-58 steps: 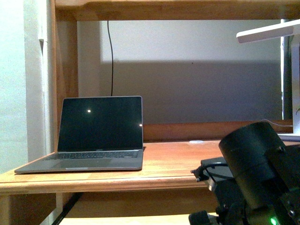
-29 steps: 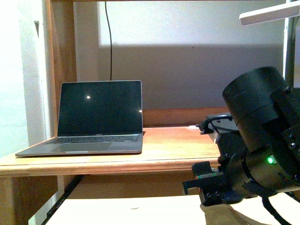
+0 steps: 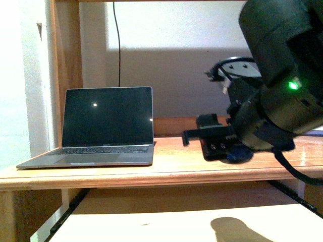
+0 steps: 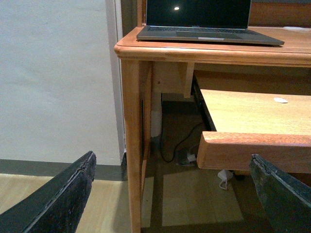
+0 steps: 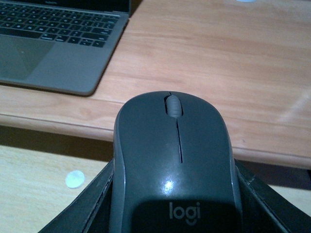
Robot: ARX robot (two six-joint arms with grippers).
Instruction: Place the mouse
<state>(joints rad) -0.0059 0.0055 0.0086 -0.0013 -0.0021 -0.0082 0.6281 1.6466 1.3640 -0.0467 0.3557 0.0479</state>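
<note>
The mouse point(image 5: 175, 165) is a dark grey dome with a scroll wheel and a "logi" mark. My right gripper point(image 5: 175, 216) is shut on it, with a black finger point(image 5: 90, 206) pressing on each flank. It hangs above the front edge of the wooden desk top point(image 5: 209, 63), to the right of the laptop point(image 5: 53, 43). In the front view the right arm point(image 3: 275, 96) fills the right side at desk height and hides the mouse. My left gripper point(image 4: 172, 194) stands open and low beside the desk leg point(image 4: 132, 145), with nothing between its fingers.
An open grey laptop point(image 3: 108, 131) with a dark screen sits at the left of the desk point(image 3: 171, 169). Below the desk top a pull-out shelf point(image 3: 166, 222) sticks forward, with a small white disc point(image 5: 75, 179) on it. A black cable point(image 3: 119, 45) runs down the back wall.
My right arm has risen from low at the right up to desk height and moved left toward the laptop. The laptop has not moved.
</note>
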